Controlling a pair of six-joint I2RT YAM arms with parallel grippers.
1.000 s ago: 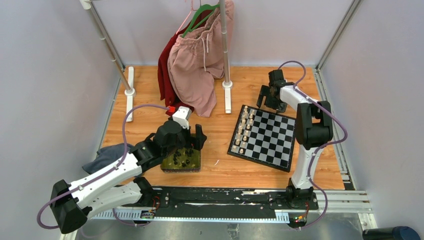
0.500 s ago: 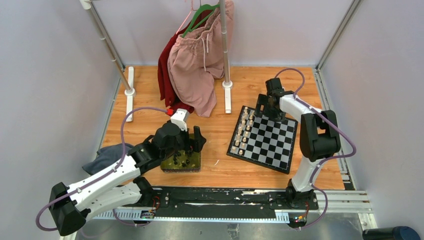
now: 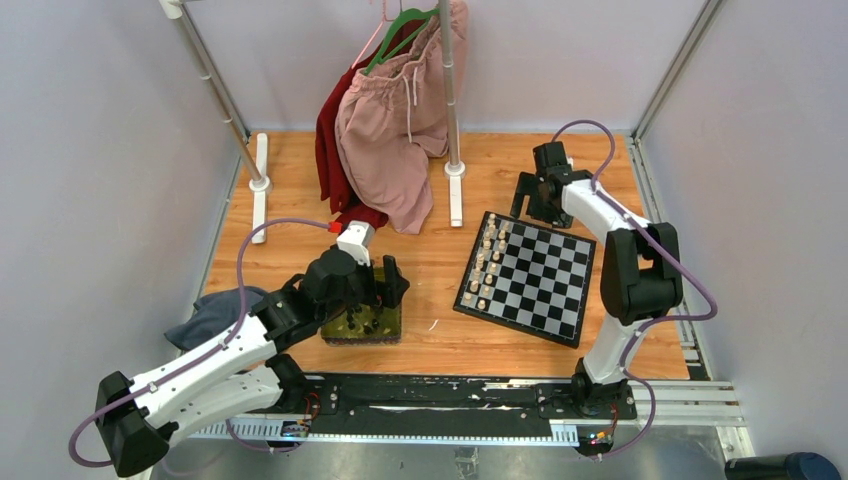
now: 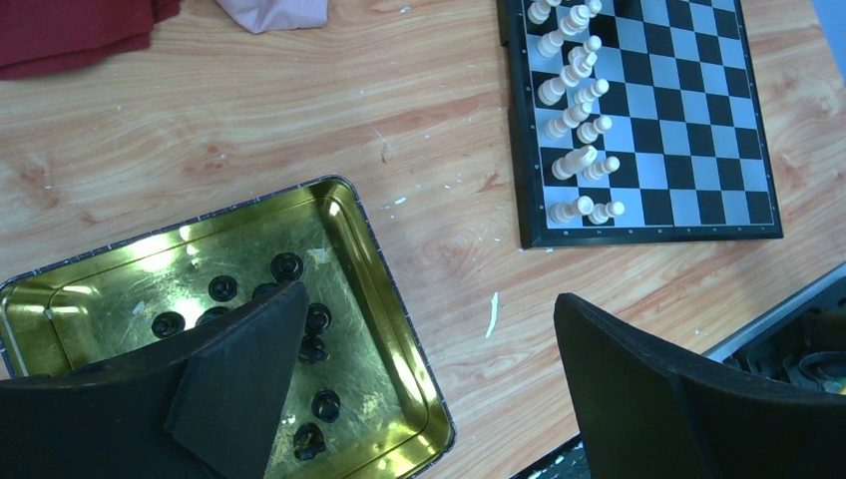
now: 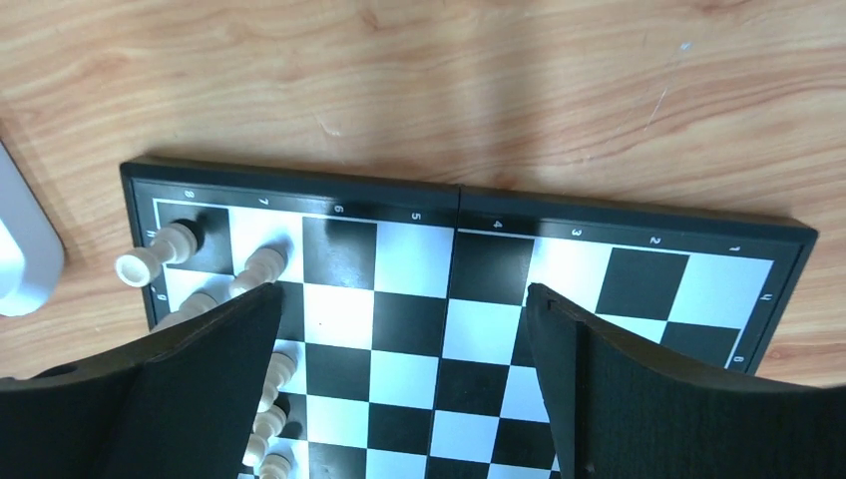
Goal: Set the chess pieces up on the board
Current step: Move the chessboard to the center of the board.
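- The board (image 3: 528,279) lies flat on the wooden table (image 3: 440,270), turned slightly askew.
- Pale cream pieces (image 4: 579,100) stand in two columns along the board's left side; the rest of its squares are seen bare.
- The black chess pieces (image 4: 287,265) are not on the board. They lie scattered in a shiny yellow-green tray (image 4: 369,349), which sits left of the board and well apart from it, with bare table between.
- The left gripper (image 4: 429,299) is held above the tray's edge nearer the board. Its fingers are spread wide and nothing is held: one finger (image 4: 239,379) is over the tray, the other over the table strip toward the board.
- The right gripper (image 5: 401,291) is held above the board's far edge, fingers spread wide, nothing between them. Empty squares are seen in the gap.
- Whether either gripper touches a surface cannot be told.
- A pink garment (image 3: 395,130) and a red garment (image 3: 330,130) hang on a rack beyond the board's far-left corner.
- A grey cloth (image 3: 210,312) lies on the table left of the tray, farther still from the board.
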